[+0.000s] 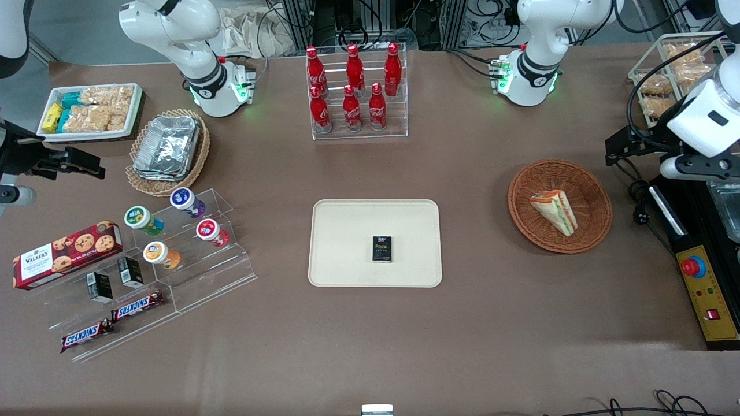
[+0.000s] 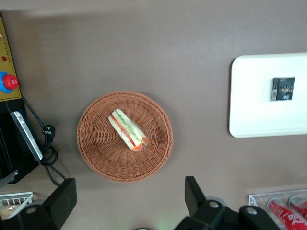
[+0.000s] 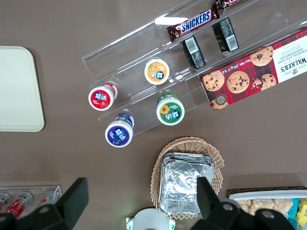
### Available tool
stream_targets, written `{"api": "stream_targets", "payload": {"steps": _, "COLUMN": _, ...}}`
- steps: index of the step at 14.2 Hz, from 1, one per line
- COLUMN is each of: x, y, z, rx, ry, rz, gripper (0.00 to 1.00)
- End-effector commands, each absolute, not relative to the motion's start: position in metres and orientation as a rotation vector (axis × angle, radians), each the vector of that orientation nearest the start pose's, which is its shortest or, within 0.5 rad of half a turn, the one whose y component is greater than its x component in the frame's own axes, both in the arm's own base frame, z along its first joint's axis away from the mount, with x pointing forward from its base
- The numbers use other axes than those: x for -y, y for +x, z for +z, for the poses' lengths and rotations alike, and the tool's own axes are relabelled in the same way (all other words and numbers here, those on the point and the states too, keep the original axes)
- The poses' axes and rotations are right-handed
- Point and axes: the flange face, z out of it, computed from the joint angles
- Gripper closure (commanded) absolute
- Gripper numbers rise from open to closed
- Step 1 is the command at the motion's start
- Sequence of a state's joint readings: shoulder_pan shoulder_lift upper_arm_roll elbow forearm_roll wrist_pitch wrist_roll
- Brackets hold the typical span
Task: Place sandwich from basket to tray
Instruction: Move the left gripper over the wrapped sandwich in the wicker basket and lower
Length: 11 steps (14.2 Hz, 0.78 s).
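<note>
One sandwich: a wedge (image 1: 554, 212) lying in the basket (image 1: 595, 190), filling edge showing; wrap hard to make out.
Basket: one, round, reddish-brown, on the worktop (image 1: 491, 323) toward the working arm's end, well apart from the tray.
Tray: one, cream (image 1: 347, 231), mid-worktop; one small dark packet (image 1: 381, 249) lies on it, print too small to read. Cut off at the frame edge in the wrist view.
Tool: (image 2: 129, 203) high above the worktop near the basket, holding nothing; fingers (image 2: 60, 203) spread wide, only their tips in frame. In the front view the arm is cut off at the frame edge and the fingers cannot be made out.
Bottles: six red ones (image 1: 352, 86) in a clear rack, farther from the front camera than the tray.
Cups: four lidded (image 1: 173, 225) on a clear stepped stand toward the parked arm's end.
Snickers bars: two (image 1: 110, 320) on the stand's lowest steps.
Biscuit box: one, red (image 1: 66, 254).
Control box: yellow, one red button (image 1: 692, 267), partly cut off at the edge.
</note>
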<state>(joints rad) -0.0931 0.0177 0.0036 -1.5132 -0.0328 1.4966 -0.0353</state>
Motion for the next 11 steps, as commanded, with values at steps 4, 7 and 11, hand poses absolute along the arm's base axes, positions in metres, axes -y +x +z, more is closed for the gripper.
{"api": "stream_targets", "payload": {"steps": 4, "x": 0.056, "y": 0.566, "z": 0.625, "rx": -0.03, "ry": -3.146, "rz": 0.102, "gripper": 0.0}}
{"api": "stream_targets", "payload": {"steps": 7, "x": 0.056, "y": 0.557, "z": 0.589, "rx": 0.276, "ry": -3.108, "rz": 0.215, "gripper": 0.01}}
{"api": "stream_targets", "payload": {"steps": 11, "x": 0.051, "y": 0.532, "z": 0.509, "rx": 0.572, "ry": -3.047, "rz": 0.201, "gripper": 0.02}}
